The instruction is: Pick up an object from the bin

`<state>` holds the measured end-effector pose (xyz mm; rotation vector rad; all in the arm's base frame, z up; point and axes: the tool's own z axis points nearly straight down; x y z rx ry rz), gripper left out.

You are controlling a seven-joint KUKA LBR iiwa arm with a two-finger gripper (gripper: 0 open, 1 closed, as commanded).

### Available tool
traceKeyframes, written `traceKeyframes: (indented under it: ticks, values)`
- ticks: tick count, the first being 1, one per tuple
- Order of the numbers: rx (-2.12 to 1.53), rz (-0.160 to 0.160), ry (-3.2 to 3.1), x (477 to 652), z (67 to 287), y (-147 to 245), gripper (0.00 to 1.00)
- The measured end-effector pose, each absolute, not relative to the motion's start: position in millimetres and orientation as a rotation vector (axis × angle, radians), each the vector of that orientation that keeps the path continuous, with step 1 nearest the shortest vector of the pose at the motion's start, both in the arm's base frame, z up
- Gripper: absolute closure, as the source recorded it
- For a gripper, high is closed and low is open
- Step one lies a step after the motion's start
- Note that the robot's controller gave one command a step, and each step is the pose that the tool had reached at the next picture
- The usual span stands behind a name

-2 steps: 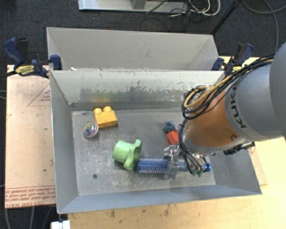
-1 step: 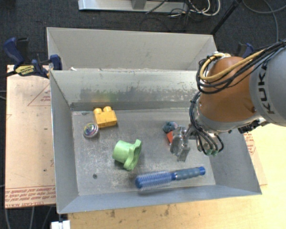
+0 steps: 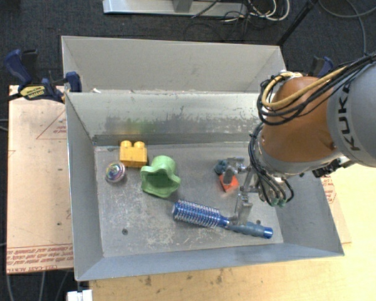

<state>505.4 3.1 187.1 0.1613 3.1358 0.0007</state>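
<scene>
My gripper point(image 3: 242, 207) hangs low in the right half of the bin, its tip right at the handle of a blue hairbrush point(image 3: 200, 215). The brush lies flat near the front wall, with its bristled head to the left and its handle running right under the gripper. Just left of the gripper, a little further back, sits a small orange and blue thing point(image 3: 227, 178). The view does not show whether the gripper touches the brush handle.
A green cup-shaped thing point(image 3: 160, 176) lies left of centre. Behind it is a yellow toy brick point(image 3: 133, 153), and a small shiny round thing point(image 3: 115, 172) lies at the far left. The arm's orange cover and cables overhang the bin's right side.
</scene>
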Motion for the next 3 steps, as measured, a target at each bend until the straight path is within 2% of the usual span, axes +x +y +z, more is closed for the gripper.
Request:
traceKeyframes:
  ticks: [1,2,3]
  values:
    - [0.32,0.002,3.133,509.5,70,38,0.0]
    - [0.321,0.001,3.127,511.1,74,36,1.0]
    - [0.19,0.003,3.128,505.5,204,39,1.0]
